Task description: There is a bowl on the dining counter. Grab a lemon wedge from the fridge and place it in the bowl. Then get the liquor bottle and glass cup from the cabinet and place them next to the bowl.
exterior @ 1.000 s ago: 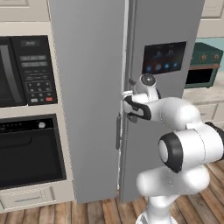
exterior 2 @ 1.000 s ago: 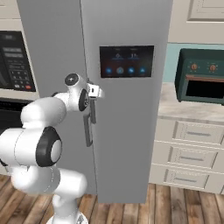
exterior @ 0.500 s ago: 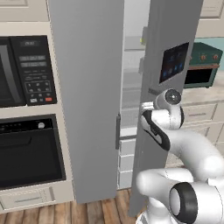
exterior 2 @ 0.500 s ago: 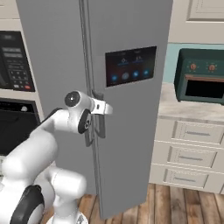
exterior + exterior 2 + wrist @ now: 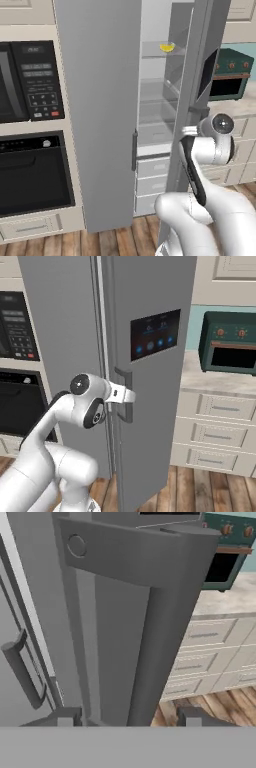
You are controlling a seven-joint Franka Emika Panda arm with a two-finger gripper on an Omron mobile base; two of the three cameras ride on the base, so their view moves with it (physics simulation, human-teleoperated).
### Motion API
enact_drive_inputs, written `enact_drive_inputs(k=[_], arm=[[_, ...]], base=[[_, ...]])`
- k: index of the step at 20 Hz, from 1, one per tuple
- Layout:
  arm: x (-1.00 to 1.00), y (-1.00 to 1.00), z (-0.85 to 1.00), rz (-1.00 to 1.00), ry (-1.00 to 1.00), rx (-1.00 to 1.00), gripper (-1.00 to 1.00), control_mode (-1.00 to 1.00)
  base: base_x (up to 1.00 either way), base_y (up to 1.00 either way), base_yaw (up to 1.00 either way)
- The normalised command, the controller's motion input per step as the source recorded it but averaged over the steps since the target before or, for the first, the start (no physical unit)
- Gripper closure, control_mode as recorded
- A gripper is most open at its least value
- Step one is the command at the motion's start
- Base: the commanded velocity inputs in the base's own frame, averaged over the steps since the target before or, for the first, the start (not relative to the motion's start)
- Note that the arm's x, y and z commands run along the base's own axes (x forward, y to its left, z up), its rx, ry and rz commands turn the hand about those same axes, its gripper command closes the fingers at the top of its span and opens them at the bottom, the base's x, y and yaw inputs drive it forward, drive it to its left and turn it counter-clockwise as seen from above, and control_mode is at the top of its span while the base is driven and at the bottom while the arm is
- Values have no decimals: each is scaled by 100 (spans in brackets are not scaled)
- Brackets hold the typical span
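Fridge (image 5: 100, 110) holds lemon wedge (image 5: 167, 47) on upper shelf; gripper (image 5: 127, 718) fingers spread around door handle (image 5: 155, 642).

The tall grey double-door fridge (image 5: 100, 110) stands with its right door's long vertical handle (image 5: 160, 637) between the gripper (image 5: 125, 718) tips; the small yellow lemon wedge (image 5: 166, 47) lies inside, above.

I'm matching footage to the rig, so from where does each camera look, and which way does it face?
Left base view: behind-left, faces the fridge; lemon wedge inside; white arm lower right.
Right base view: behind-right, faces the fridge door's front; arm lower left.
Hand view: on the hand, faces the door handle between the gripper tips.
All share the fridge.
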Motion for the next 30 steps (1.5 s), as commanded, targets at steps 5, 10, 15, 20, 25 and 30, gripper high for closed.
enact_drive_inputs(k=[5,10,15,20,25,30], arm=[[-94,45,20,-1,-2,-12,-100,-100],[-12,77,20,-1,2,-17,-100,-100],[33,79,26,-5,8,-18,-100,-100],[83,37,14,-11,6,-18,-100,-100],[93,1,1,-14,5,-13,-100,-100],[83,-12,0,-12,2,-8,-100,-100]], base=[[0,0,0],[0,0,0],[0,0,0],[0,0,0],[0,0,0],[0,0,0]])
